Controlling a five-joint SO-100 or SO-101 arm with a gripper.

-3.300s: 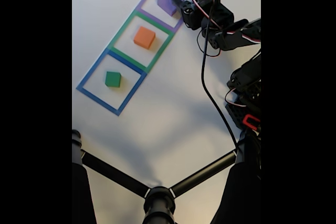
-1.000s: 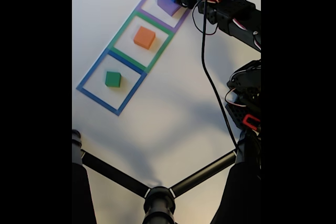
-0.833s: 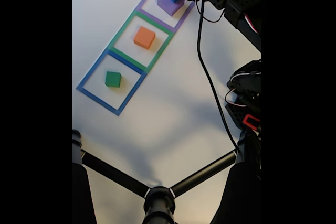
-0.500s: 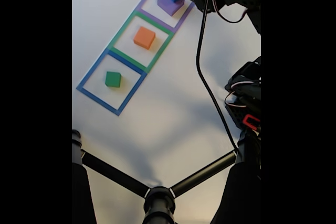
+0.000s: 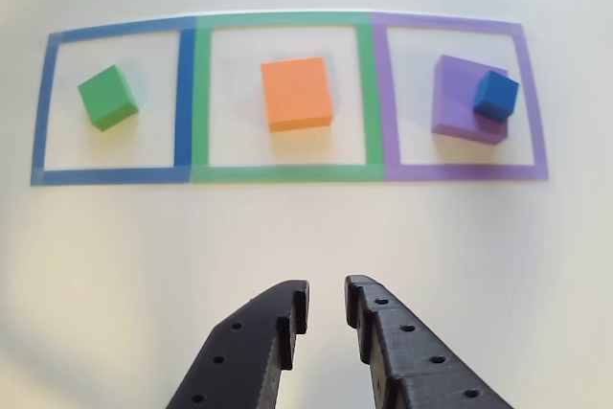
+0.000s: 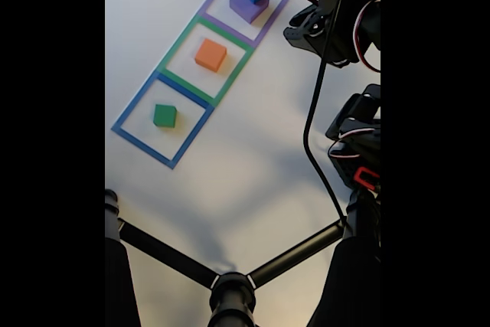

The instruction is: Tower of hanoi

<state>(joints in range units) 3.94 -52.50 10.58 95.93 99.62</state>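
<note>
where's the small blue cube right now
The small blue cube sits on the purple block, toward its right edge in the other view, inside the purple square, rightmost of three.

Four blocks in all — one green block (image 5: 107, 97), one orange block (image 5: 298, 93), one purple block (image 5: 463, 101), one small blue block (image 5: 496, 96). Three taped square frames in a row — one blue frame (image 5: 184, 93), one green frame (image 5: 366, 83), one purple frame (image 5: 533, 102). One block inside each of two frames; two blocks stacked inside the third.
</note>
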